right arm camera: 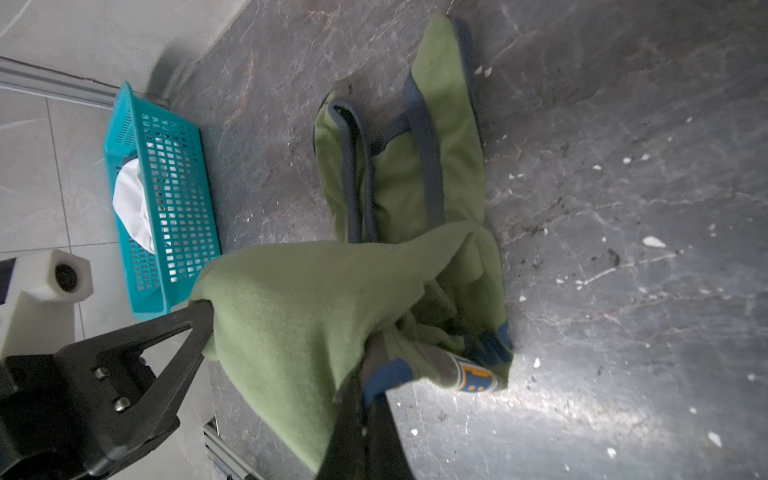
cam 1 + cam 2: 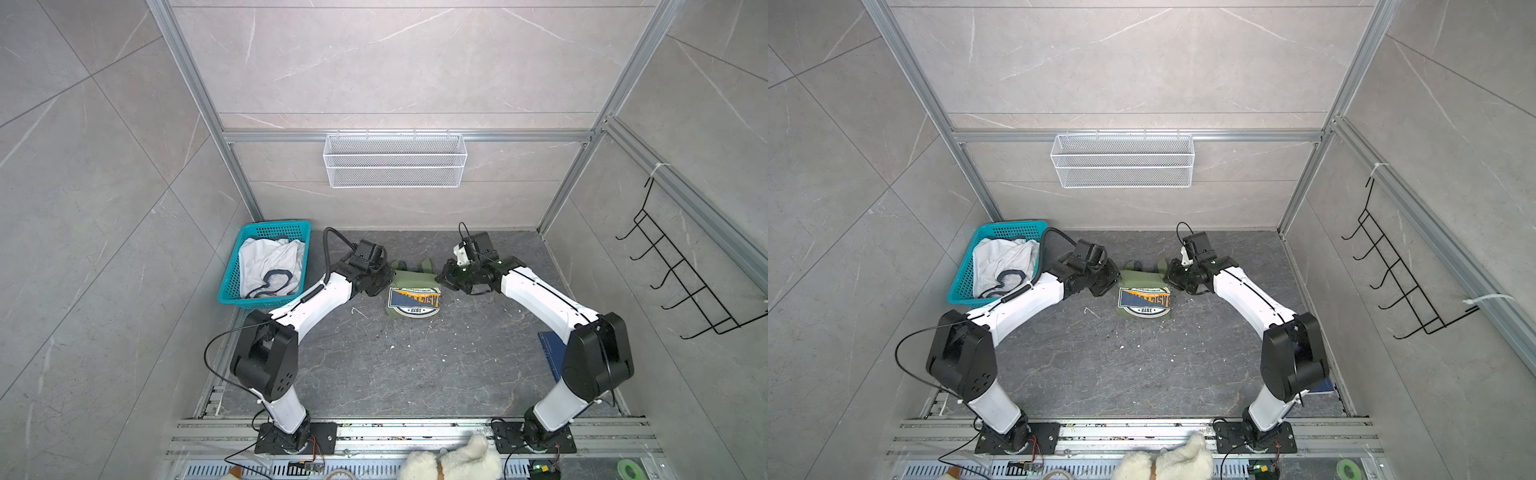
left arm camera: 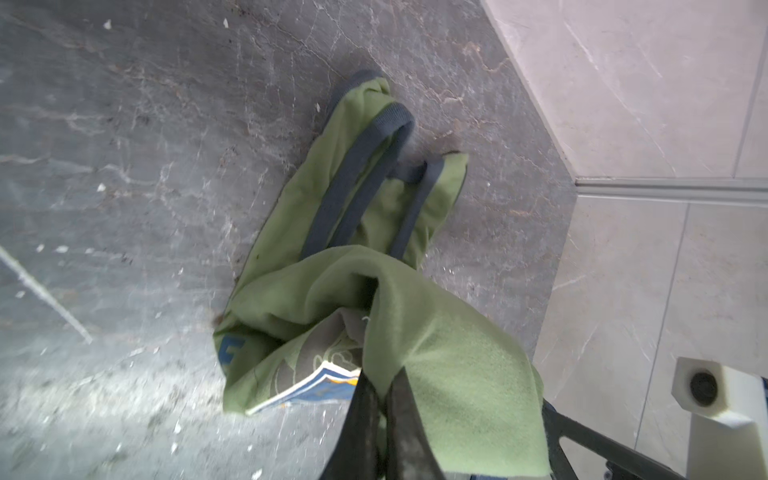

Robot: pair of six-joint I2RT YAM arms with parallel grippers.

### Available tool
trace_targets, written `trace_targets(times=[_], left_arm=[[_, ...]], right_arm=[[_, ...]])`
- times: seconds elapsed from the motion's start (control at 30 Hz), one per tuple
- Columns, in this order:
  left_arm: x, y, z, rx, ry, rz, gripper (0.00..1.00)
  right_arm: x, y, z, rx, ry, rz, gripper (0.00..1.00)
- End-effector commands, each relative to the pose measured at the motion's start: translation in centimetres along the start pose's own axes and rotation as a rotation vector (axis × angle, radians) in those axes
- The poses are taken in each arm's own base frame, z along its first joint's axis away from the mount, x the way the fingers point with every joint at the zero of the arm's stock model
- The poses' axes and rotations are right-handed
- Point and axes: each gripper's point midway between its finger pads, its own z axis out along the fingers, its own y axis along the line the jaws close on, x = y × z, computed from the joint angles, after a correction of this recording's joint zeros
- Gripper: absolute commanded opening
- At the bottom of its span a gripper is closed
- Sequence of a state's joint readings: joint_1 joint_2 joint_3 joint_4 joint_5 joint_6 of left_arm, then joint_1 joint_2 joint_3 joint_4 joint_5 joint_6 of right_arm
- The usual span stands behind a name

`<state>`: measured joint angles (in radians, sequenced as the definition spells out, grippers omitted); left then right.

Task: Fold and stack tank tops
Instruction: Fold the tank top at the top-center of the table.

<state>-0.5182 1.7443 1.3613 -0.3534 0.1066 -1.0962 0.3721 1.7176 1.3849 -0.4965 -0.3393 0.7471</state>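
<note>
The white tank top (image 2: 270, 266) lies crumpled in the teal basket (image 2: 274, 226) at the far left of the table (image 2: 415, 374), its dark trim looping over the heap; from the right wrist it shows as a white bulge above the basket wall (image 1: 178, 208). Just right of the basket, the left gripper (image 2: 388, 277) reaches in low, its fingers (image 3: 365, 407) pinched together on a fold of the olive green tank top (image 2: 409, 299).

That top sits mid-table, toward the back wall, between the two arms. Its navy-trimmed straps (image 3: 365, 166) lie flat on the dark stone pointing toward the wall, while the near part is bunched and raised where the claws grip it. In both top views the navy-orange badge faces up (image 2: 1144, 301).

On its right side the right gripper (image 2: 441, 277) is likewise clamped on the green cloth, which drapes over its fingers (image 1: 353, 415).

Further right, a dark blue board (image 2: 550, 353) peeks out from under the right arm's elbow, and a black wire hook rack (image 2: 681, 274) hangs on the side wall.
</note>
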Motion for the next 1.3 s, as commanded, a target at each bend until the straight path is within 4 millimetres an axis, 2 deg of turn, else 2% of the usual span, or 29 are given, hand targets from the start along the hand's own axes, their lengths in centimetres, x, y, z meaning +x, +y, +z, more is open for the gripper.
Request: trace_targets(times=[0.0,0.23,0.53,0.63,0.7,0.77,0.83,0.9,0.97,1.07,1.13,1.27], left_arm=[[-2.0,-0.6,1.2,0.011,-0.006,-0.006,0.06],[-4.7,-0.8,3.6,-0.026,-0.035,0.010,0.08],[-6.7,-0.1,6.5,-0.054,-0.024,-0.005,0.17],[-7.1,0.1,7.3,-0.072,-0.021,-0.003,0.21],[-7.5,0.2,7.6,-0.078,-0.027,-0.004,0.25],[-7.9,0.2,7.7,-0.081,-0.028,-0.007,0.26],[-8.3,0.0,7.5,-0.079,-0.041,-0.002,0.26],[-8.8,-0.5,7.0,-0.074,-0.048,0.019,0.31],[-9.3,-0.9,5.7,-0.084,-0.076,0.064,0.41],[-10.3,-1.5,3.2,-0.089,-0.137,0.159,0.59],[-10.4,-2.1,2.1,-0.074,-0.154,0.231,0.67],[-9.3,-1.7,2.0,-0.066,-0.118,0.317,0.71]], right_arm=[[-2.0,-0.7,1.1,0.028,-0.020,-0.013,0.02],[-5.0,-1.0,3.8,0.007,-0.034,-0.014,0.03],[-7.0,-1.4,6.6,-0.006,-0.019,-0.010,0.07],[-7.5,-1.7,7.4,-0.006,-0.016,-0.004,0.13],[-7.9,-1.8,8.0,-0.004,-0.017,-0.006,0.25],[-8.4,-1.9,8.3,0.001,-0.020,-0.008,0.30],[-8.8,-1.8,8.5,0.000,-0.019,-0.016,0.36],[-9.3,-1.8,8.6,0.006,-0.012,-0.026,0.40],[-9.5,-1.9,8.4,0.025,-0.008,-0.044,0.44],[-10.1,-2.4,6.9,0.067,-0.041,-0.074,0.53],[-10.3,-2.3,6.0,0.078,-0.062,-0.104,0.55],[-9.9,-2.4,4.8,0.081,-0.090,-0.165,0.56]])
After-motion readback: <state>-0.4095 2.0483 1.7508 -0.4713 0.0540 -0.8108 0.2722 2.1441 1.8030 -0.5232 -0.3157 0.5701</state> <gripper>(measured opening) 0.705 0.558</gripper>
